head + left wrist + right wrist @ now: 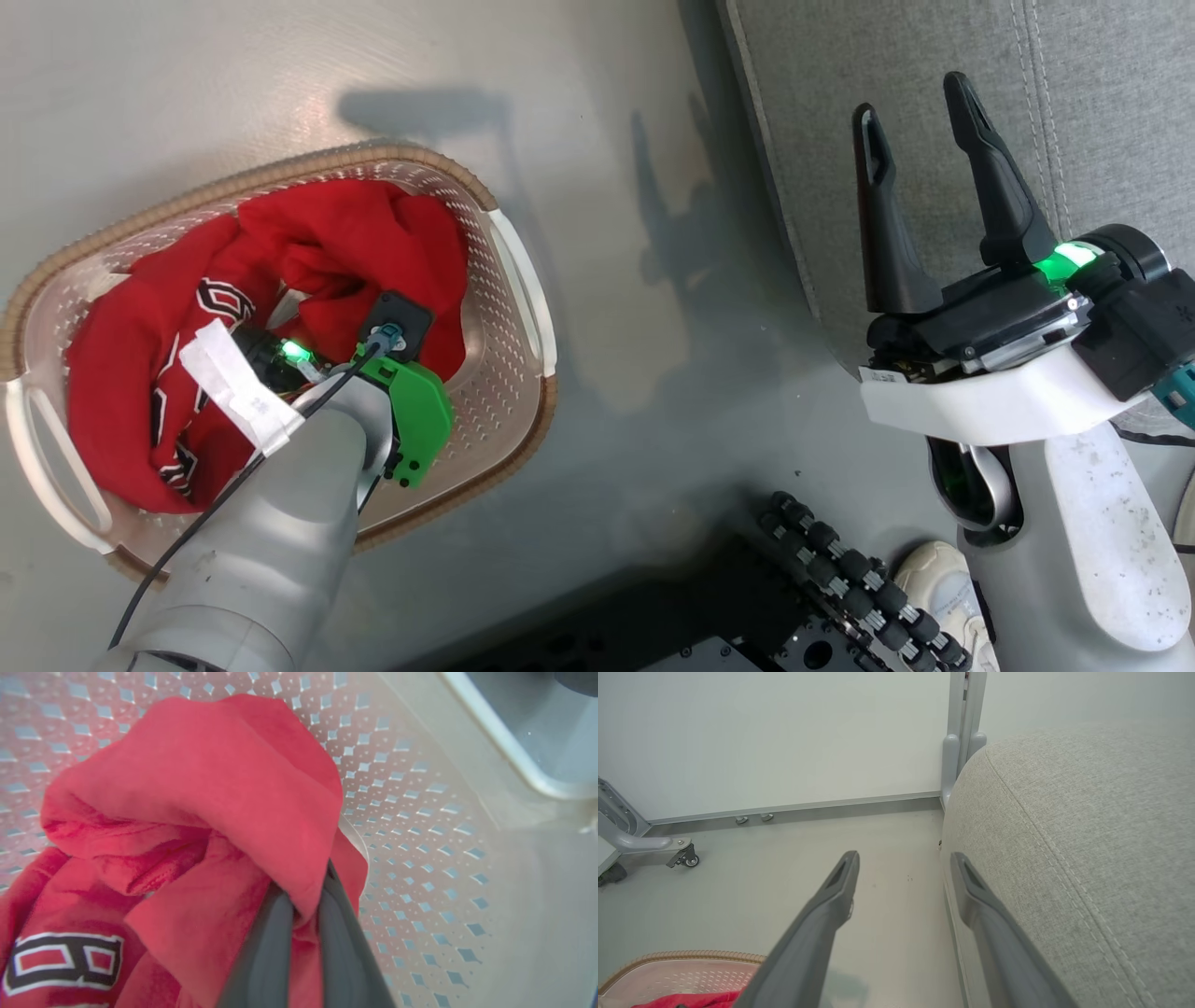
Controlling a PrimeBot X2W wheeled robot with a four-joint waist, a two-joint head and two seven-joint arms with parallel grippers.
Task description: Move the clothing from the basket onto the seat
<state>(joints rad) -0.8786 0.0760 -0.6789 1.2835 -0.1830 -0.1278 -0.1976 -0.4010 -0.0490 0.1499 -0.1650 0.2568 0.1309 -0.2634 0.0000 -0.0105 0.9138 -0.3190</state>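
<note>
Clothing (364, 233) lies bunched inside the basket (280, 168), which stands on the grey floor (653, 392) near the seat (822, 140) but apart from it. Two red garments are present: a plain garment (210, 774) uppermost, and a jersey (60, 956) with black-and-white lettering below it at the lower left of the left wrist view. The left forearm extends down into the basket. Left jaws are closed on a fold of the plain garment (the cloth is pinched between the two dark fingers (261, 952) and drapes over their tips). Right jaws stand wide apart and hold nothing. In the right wrist view one of their fingers (822, 914) is over the floor and the other runs along the seat's rounded, stitched edge, with the basket's brown rim at the lower left.
</note>
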